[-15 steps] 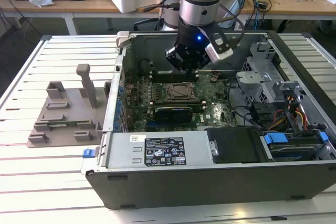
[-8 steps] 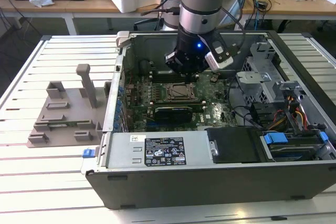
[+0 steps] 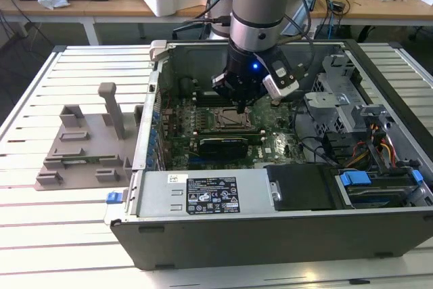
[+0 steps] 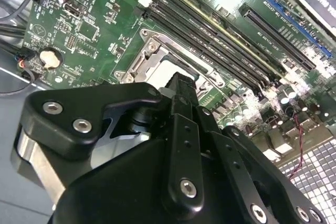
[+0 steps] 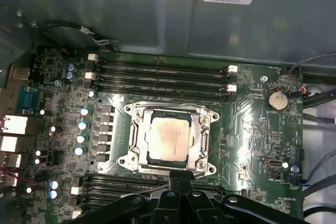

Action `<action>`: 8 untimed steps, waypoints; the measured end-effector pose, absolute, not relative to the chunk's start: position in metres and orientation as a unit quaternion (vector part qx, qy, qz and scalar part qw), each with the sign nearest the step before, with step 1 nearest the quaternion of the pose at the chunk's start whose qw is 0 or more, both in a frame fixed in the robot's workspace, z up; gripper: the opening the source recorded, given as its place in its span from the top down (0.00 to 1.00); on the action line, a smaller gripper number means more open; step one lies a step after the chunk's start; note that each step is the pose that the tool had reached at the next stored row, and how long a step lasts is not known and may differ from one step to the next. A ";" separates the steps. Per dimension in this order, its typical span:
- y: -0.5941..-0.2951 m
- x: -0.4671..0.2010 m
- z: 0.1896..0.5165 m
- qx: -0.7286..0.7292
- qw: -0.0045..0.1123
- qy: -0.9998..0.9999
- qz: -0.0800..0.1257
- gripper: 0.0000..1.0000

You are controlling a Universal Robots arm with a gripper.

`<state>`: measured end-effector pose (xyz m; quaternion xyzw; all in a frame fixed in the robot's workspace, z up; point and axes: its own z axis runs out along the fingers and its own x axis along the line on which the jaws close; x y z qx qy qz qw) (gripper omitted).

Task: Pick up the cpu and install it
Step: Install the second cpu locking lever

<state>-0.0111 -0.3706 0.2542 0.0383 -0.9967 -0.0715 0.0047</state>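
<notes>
Right now your gripper (image 5: 180, 176) hangs inside the open computer case (image 3: 270, 231), just above the motherboard (image 5: 247, 129). In both wrist views its black linkage crowds the near part of the picture and hides the fingertips' ends; the fingers (image 4: 181, 93) look drawn together into one narrow black stem, with nothing visible between them, though you can't confirm that from the tips themselves.

Just beyond those fingers, almost directly beneath them, lies the cpu (image 5: 169, 139). It sits flat inside the metal socket frame (image 5: 207, 129), silver top facing up, apart from the gripper in the first wrist view. In the second wrist view only a pale sliver of it shows past the finger stem; the rest is covered.

Past the socket you get the long dark memory slots (image 5: 163, 72), then a round coin battery (image 5: 276, 99) off to one side. Cables at the board's edge run out of the picture.

Farther out, in the exterior view, the arm (image 3: 260, 5) comes down from above and leaves the socket in view just below the gripper. Well away from the gripper, outside the case on the slatted table (image 3: 67, 235), stands the grey holder tray (image 3: 84, 150); whether anything rests in it is hard to tell.
</notes>
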 end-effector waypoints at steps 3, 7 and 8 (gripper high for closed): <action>-0.371 -0.011 0.251 0.038 0.005 -0.997 -0.071 0.89; -0.373 -0.014 0.244 0.038 0.005 -0.997 -0.072 0.89; -0.374 -0.014 0.242 0.038 0.005 -0.997 -0.072 0.89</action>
